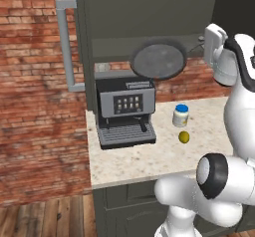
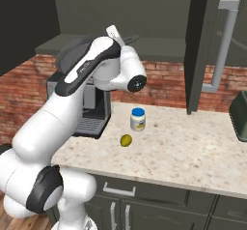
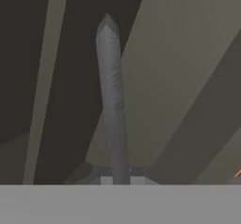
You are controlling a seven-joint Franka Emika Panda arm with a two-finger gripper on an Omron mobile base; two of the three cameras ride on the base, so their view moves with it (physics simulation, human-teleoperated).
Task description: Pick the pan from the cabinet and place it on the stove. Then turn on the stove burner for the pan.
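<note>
The pan point(image 1: 158, 60) is seen tilted in the air in the left base view, its round dark grey bottom turned toward the camera, in front of the open cabinet point(image 1: 144, 12) and above the coffee machine point(image 1: 125, 112). Its thin handle point(image 3: 113, 100) runs out toward the arm's wrist, and in the hand view that handle is seen rising straight up from between the jaws, which are closed on it at its near end. The gripper point(image 3: 120, 178) is thus clamped on the pan's handle; the fingertips themselves are barely seen at the bottom of the hand view. The pan's bowl lies off to the side of the jaws, out of the hand view, and is held clear of the cabinet shelf and of the counter point(image 1: 149, 156).

Below the jaws, on the speckled stone counter, a white jar with a blue lid point(image 1: 181, 115) is stood upright, and a small yellow-green fruit point(image 1: 184, 137) is lying just in front of it, apart from it. The coffee machine is set below and beside the pan, at the counter's left end. An open cabinet door with a long silver bar handle point(image 1: 67, 44) is seen beyond the pan to the left. In the right base view, another open door with a silver handle point(image 2: 223, 45) is seen to the right of the arm, and the jar point(image 2: 138, 119) and fruit point(image 2: 126, 140) are seen beneath the wrist.
</note>
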